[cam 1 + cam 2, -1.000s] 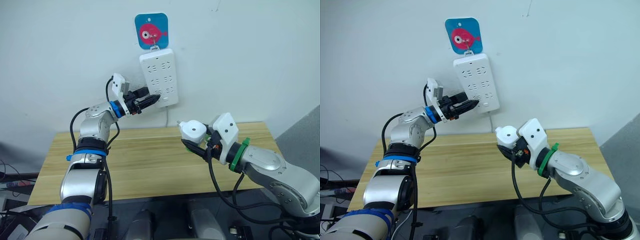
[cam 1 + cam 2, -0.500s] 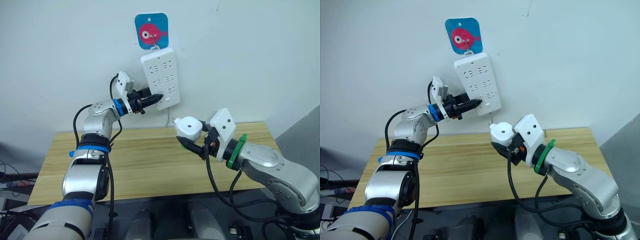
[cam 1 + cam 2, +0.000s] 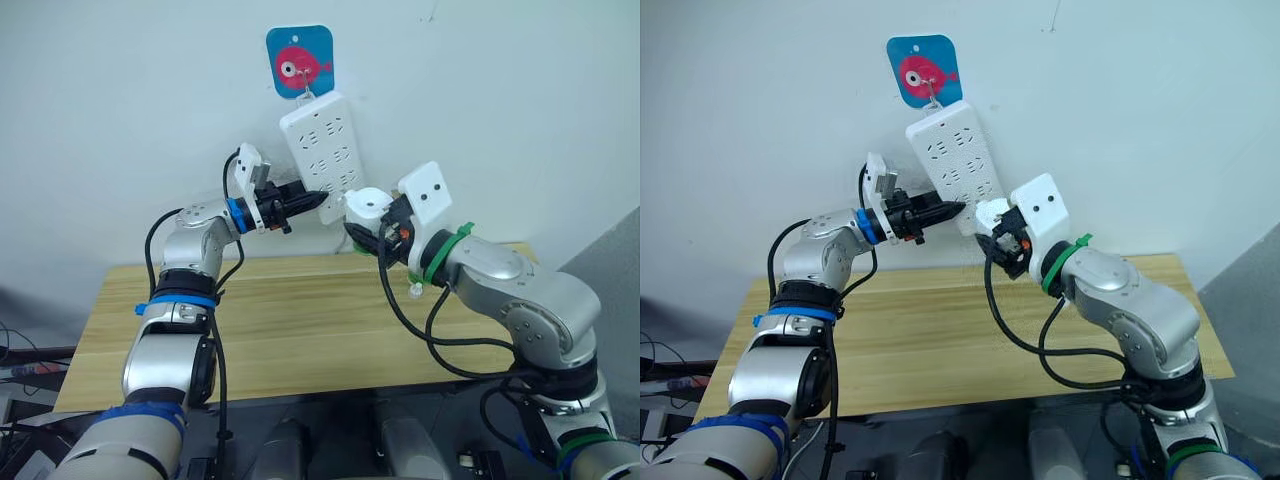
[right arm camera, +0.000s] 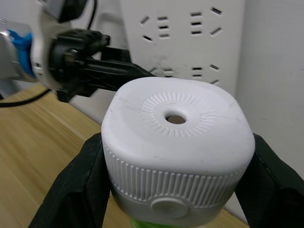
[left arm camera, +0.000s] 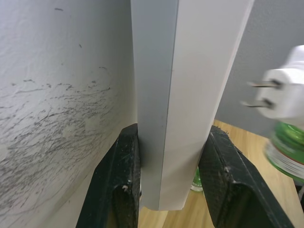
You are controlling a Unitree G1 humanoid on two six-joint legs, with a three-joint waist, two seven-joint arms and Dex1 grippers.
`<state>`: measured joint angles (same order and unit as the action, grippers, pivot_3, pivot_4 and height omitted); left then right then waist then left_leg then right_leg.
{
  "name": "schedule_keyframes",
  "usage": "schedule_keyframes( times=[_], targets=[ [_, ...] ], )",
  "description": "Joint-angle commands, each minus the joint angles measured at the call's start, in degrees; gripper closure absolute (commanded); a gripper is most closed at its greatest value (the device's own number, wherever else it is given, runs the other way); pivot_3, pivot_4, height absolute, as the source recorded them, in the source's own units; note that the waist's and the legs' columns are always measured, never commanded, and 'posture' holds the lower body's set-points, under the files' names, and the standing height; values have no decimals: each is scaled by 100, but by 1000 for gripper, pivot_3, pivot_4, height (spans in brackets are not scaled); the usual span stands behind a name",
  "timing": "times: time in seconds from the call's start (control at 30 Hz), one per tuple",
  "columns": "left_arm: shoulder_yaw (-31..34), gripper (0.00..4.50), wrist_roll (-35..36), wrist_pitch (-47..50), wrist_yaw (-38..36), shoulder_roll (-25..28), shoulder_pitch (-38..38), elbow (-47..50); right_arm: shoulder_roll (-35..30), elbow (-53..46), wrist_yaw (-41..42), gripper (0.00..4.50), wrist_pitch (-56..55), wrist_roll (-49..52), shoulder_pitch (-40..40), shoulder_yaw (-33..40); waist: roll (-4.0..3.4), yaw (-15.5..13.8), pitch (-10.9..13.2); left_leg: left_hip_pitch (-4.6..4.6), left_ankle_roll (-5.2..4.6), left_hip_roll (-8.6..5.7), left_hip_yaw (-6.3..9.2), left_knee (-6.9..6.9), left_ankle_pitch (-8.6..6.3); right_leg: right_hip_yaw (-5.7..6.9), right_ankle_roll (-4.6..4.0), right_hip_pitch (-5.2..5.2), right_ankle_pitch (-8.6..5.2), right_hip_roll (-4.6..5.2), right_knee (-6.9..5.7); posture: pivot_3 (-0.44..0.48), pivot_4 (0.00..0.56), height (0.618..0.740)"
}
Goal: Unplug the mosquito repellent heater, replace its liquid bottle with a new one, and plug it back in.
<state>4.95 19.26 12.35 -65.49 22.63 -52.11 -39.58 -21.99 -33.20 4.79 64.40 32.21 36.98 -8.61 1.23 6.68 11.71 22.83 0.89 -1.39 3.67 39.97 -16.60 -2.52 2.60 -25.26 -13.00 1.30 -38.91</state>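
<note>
1. The power strip (image 3: 322,150) hangs on the wall from a hook under a blue fish sticker (image 3: 300,61), tilted so its lower end swings toward the robot's right. Hanging loose like this, it would probably shift under any push.

2. The left gripper (image 3: 312,199) is clamped on the strip's lower end. In the left wrist view its two black fingers (image 5: 117,183) press on either edge of the white body. This grip most likely steadies the strip so a plug can be pushed into it without it swinging away.

3. The right gripper (image 3: 992,243) is clenched around the mosquito repellent heater (image 3: 366,205), held in the air just beside the strip's lower part, above the wooden table (image 3: 290,330). In the right wrist view, the black fingers (image 4: 76,183) squeeze the ribbed sides of the heater, leaving its vented top face clear.

4. The left wrist view shows the heater's two metal prongs (image 5: 259,94) pointing toward the strip's face but apart from it, with a green bottle (image 5: 285,147) screwed in beneath. With a bottle fitted, the step in hand appears to be plugging back in.

5. The prongs need lining up with a socket slot before the push; the strip's tilt makes that harder.
</note>
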Motion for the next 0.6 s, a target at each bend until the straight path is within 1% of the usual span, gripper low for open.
schedule_keyframes(
  times=[0.03,0.37,0.6],
  targets=[
    [31,3172,58,51,-13,83,37,318,87,43,44,1420,-113,-244,260,-47,0,8,0,0,0,0,0,0,0,0,0,0,0,0,0,-184,142,740],
    [-13,3173,21,65,-5,64,87,428,439,459,226,1420,-289,-688,496,-229,-1,26,-1,2,0,0,0,-1,0,0,0,-1,0,3,0,-181,137,740],
    [-22,3173,13,36,-9,63,98,435,518,605,369,1420,-427,-978,551,-237,-1,29,-1,2,0,0,1,-1,0,1,0,-2,0,3,0,-179,135,740]
  ],
)
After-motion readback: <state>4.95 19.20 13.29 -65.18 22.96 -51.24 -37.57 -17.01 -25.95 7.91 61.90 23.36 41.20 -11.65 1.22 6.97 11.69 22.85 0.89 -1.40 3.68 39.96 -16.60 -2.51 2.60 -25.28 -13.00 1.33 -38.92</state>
